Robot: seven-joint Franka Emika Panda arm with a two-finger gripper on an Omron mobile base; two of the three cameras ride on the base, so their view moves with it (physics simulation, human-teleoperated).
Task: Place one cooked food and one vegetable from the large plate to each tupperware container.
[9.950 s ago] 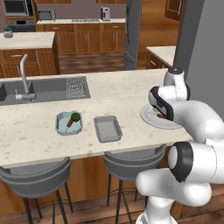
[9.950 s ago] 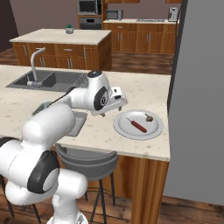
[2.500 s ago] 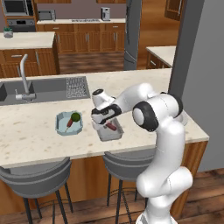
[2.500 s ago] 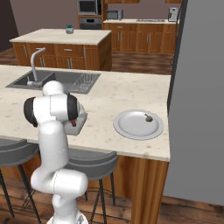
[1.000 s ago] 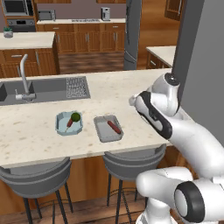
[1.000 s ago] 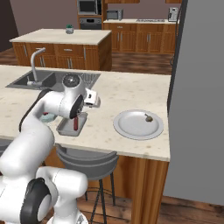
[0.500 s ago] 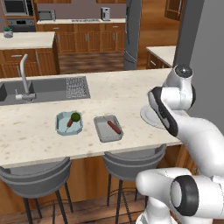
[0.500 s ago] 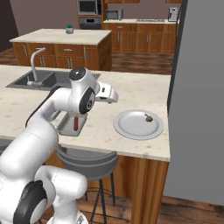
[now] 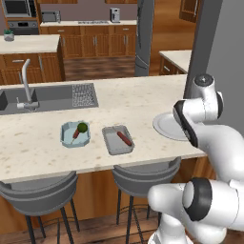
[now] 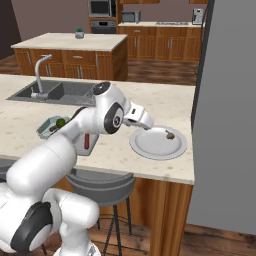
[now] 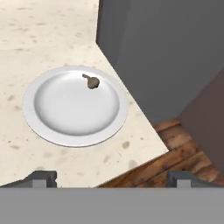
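Observation:
The large plate (image 11: 70, 109) lies on the counter by its corner, with one small brown vegetable piece (image 11: 92, 82) near its rim. My gripper (image 11: 111, 179) is open and empty, hovering just off the plate's edge; its fingertips (image 11: 42, 177) stand wide apart. In the right base view the gripper (image 10: 149, 123) hangs over the far-left rim of the plate (image 10: 156, 146). The light blue container (image 9: 71, 138) holds a green vegetable (image 9: 82, 127) and a red piece. A red sausage (image 9: 125, 138) lies in the grey container (image 9: 112, 143).
A tall grey wall panel (image 11: 166, 48) rises right behind the plate. The counter's edge and corner (image 11: 153, 148) lie close beside it, with wooden floor below. The sink (image 9: 43, 97) with its faucet (image 9: 26, 86) sits far left. Stools stand under the counter.
The arm has swung right from above the grey container to the plate. The sausage stays in the grey container, and the gripper remains open.

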